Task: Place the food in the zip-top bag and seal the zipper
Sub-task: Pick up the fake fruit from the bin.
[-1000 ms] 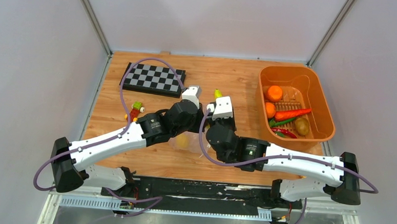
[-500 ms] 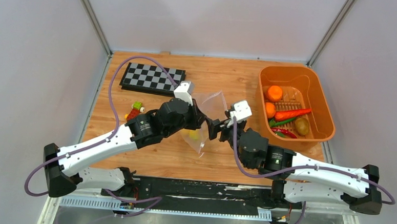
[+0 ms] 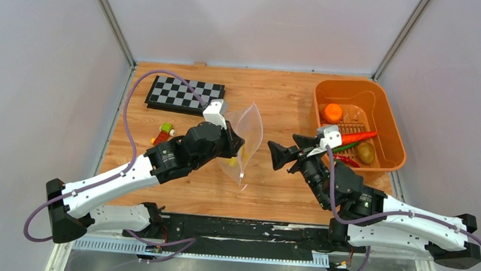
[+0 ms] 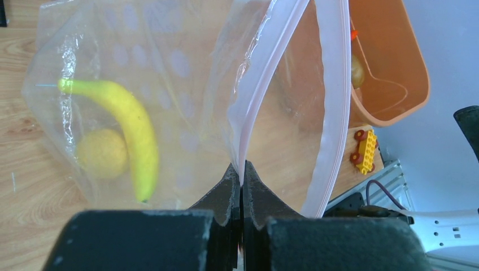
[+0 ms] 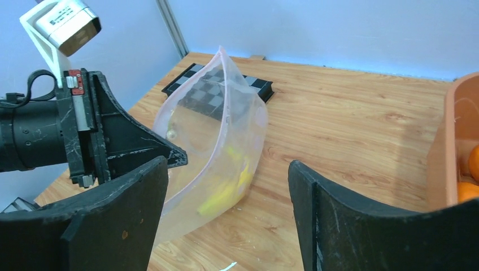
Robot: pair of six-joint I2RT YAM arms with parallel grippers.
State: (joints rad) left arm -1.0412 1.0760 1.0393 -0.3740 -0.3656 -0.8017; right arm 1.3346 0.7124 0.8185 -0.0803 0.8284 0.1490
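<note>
The clear zip-top bag (image 3: pixel 249 131) hangs from my left gripper (image 3: pixel 236 143), which is shut on one side of its pink zipper (image 4: pixel 265 79); the other zipper side (image 4: pixel 334 96) stands apart, so the mouth gapes. A yellow banana (image 4: pixel 131 124) and a yellow ball (image 4: pixel 101 153) lie inside. My right gripper (image 3: pixel 287 151) is open and empty, to the right of the bag and apart from it. An orange ball (image 3: pixel 333 112), a carrot (image 3: pixel 356 137), a red chilli (image 3: pixel 348 160) and a brownish piece (image 3: pixel 366 152) lie in the orange basket (image 3: pixel 317 114).
A checkerboard (image 3: pixel 181 95) lies at the back left. Little red-yellow-green block toys (image 3: pixel 163 133) sit left of my left arm. The bag's bottom rests on the wooden table (image 5: pixel 350 124). The basket stands close behind my right gripper.
My right gripper has drawn back to the right, away from the bag, and stands open. My left gripper has raised the bag's zipper edge, and the mouth has spread.
</note>
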